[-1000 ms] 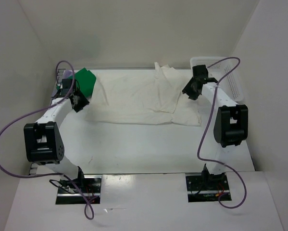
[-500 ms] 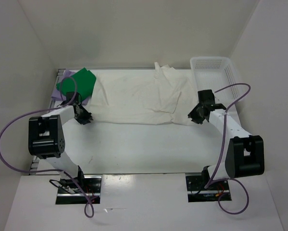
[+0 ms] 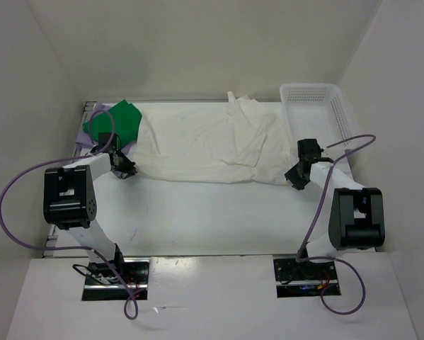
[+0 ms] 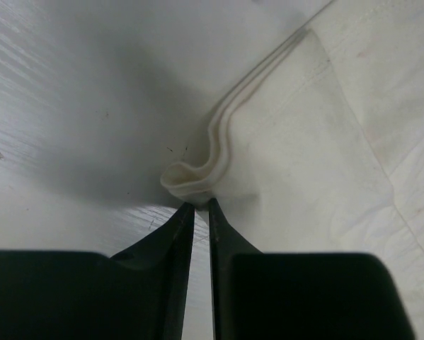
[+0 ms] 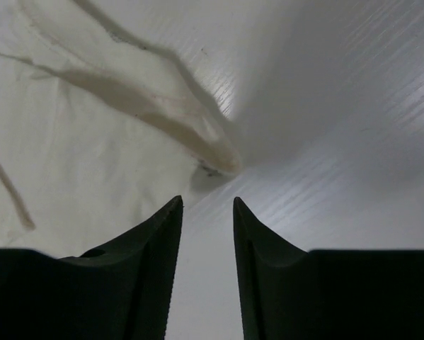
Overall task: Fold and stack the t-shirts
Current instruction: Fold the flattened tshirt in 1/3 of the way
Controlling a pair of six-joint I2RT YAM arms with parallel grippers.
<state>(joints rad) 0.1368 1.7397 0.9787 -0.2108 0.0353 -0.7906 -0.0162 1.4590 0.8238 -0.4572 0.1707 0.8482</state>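
Fold beginning: left gripper (image 4: pixel 196 205), a bare slit at the white t-shirt's (image 3: pixel 204 145) seven-o'clock corner, grip unclear; right gripper (image 5: pixel 208 202) gapes at five o'clock and must pinch before lifting.

Cream-white t-shirt (image 3: pixel 212 145), largest, spread open and wrinkled across far half of bench (image 3: pixel 219 212), near-left hem corner bunched into a small fold, green t-shirt (image 3: pixel 116 120) folded at far-left corner, atop lavender t-shirt (image 3: pixel 91 108), mostly covered

cream-white t-shirt (image 3: pixel 212 142) | green t-shirt (image 3: pixel 116 120) | lavender t-shirt (image 3: pixel 93 108) | white mesh basket (image 3: pixel 309 99)
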